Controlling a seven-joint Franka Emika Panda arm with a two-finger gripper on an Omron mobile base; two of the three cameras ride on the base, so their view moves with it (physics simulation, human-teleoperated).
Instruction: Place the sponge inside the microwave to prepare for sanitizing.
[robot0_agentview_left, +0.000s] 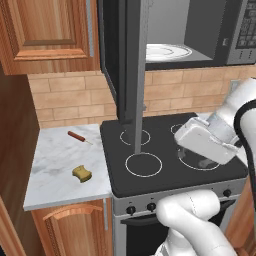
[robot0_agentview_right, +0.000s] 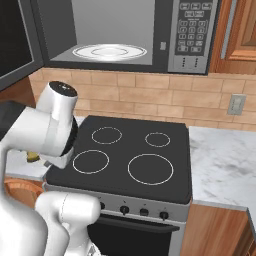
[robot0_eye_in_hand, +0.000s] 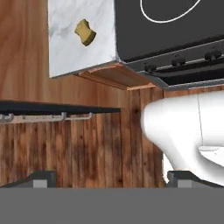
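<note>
While the microwave (robot0_agentview_left: 180, 35) hangs open above the stove (robot0_agentview_left: 170, 160), its white turntable bare, the sponge (robot0_agentview_left: 82, 173) lies alone on the marble counter (robot0_agentview_left: 55, 155) to the stove's left, near the front edge and well apart from a thin reddish stick (robot0_agentview_left: 79, 137). The end effector (robot0_eye_in_hand: 111, 178), fingers spread wide and holding nothing, sits over the stove's right side, so the sponge lies well off to its left and lower. It looks squarish, with no clear long axis.
</note>
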